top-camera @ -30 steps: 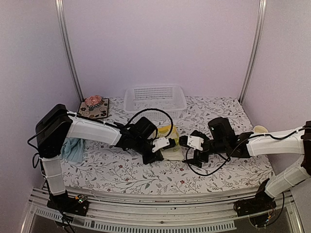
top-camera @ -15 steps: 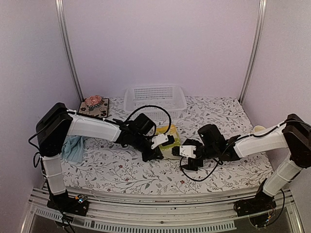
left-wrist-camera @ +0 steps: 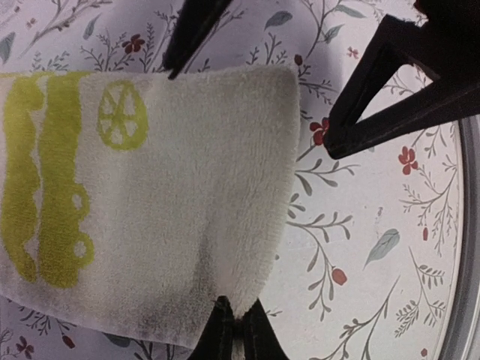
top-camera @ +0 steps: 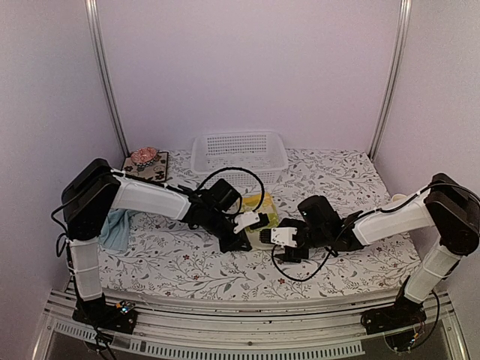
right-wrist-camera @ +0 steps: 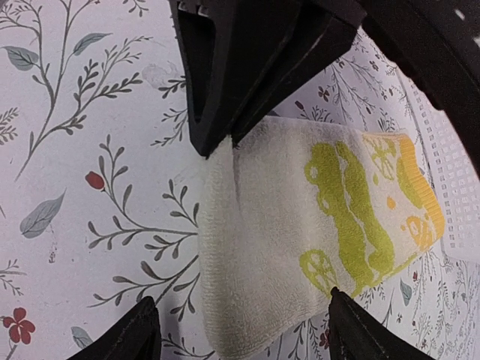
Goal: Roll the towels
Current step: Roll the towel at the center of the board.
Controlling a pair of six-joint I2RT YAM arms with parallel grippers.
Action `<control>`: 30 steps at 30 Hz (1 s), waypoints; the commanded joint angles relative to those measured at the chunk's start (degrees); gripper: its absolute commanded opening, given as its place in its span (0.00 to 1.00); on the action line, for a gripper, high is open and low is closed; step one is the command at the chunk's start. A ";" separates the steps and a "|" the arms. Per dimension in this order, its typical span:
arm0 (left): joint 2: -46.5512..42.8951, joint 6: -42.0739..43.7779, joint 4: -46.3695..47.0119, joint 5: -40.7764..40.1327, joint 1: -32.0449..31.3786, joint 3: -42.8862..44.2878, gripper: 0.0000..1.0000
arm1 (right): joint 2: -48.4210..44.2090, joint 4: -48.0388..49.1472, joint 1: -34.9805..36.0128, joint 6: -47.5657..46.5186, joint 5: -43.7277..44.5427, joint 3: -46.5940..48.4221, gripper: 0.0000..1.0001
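Top external: yellow-green towel [top-camera: 262, 202] lying flat centre, L gripper [left-wrist-camera: 236, 324] pinching corner, R gripper [right-wrist-camera: 244, 330] jaws spread; blue towel [top-camera: 114, 229] waiting left, unrolled.

This is a robot test cell in a lab, not a home. Plain pale walls [top-camera: 247, 67] box in the table [top-camera: 345, 169], and metal posts [top-camera: 105, 82] stand at its far corners. A slotted metal rail [top-camera: 247, 330] runs along its near edge, and two cabled arms [top-camera: 146, 199] are mounted there.
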 commanded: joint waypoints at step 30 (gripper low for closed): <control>-0.92 -2.29 2.24 4.82 2.42 -1.57 0.09 | 7.31 3.25 2.53 0.34 7.65 1.31 0.24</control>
